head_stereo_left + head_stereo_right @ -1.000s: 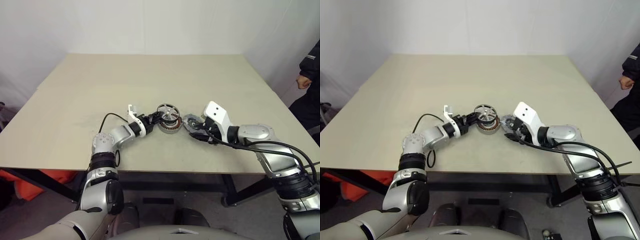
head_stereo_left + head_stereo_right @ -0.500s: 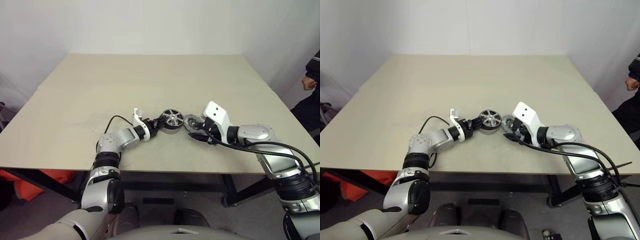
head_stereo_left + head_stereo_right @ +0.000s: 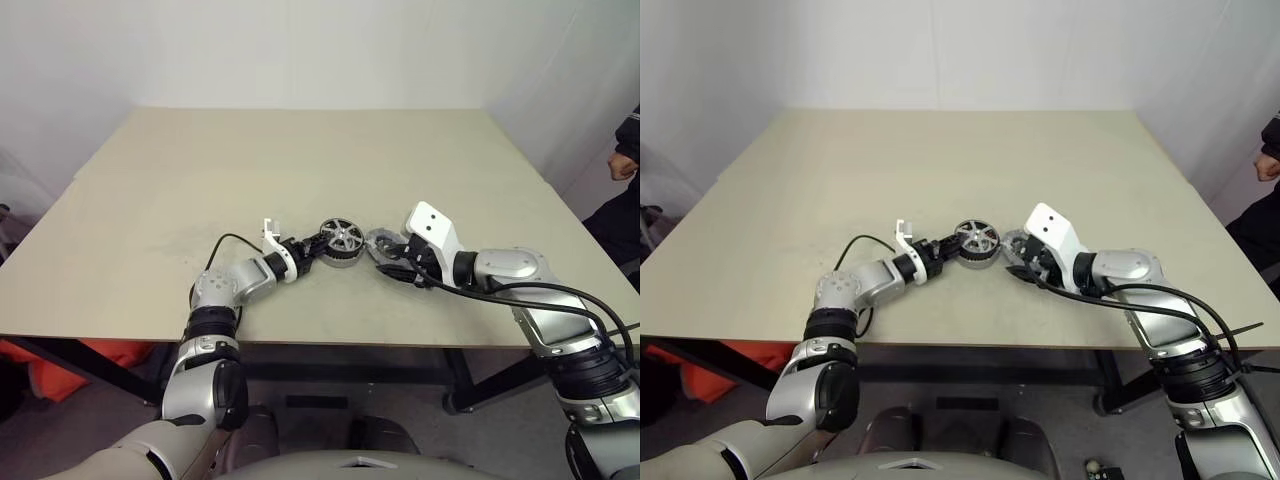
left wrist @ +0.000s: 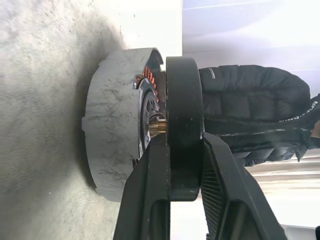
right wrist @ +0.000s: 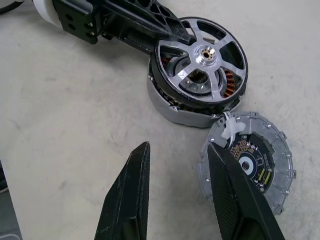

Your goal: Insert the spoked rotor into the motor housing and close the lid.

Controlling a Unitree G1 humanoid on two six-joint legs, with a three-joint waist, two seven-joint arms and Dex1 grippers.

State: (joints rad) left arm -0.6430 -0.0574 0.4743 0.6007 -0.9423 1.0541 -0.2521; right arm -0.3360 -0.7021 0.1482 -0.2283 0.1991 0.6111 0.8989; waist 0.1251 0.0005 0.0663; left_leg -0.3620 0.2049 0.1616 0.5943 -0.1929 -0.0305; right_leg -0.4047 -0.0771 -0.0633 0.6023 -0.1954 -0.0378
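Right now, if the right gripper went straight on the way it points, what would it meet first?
Probably the table: the right gripper points down at bare tabletop, its jaws open, with the lid beside one finger and the motor housing farther on.

We see a wide beige surface (image 3: 300,160) against plain white walls (image 3: 300,50), a person's dark sleeve (image 3: 628,135) at its far right edge.

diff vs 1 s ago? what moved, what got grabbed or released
The left pincer, shut on the spoked rotor, brought it down from a tilted pose above the motor housing to sit flat over it, partly seated; copper windings show in the gap. Nothing was released. The right pincer hangs open beside the lid, which lies on the table as before.
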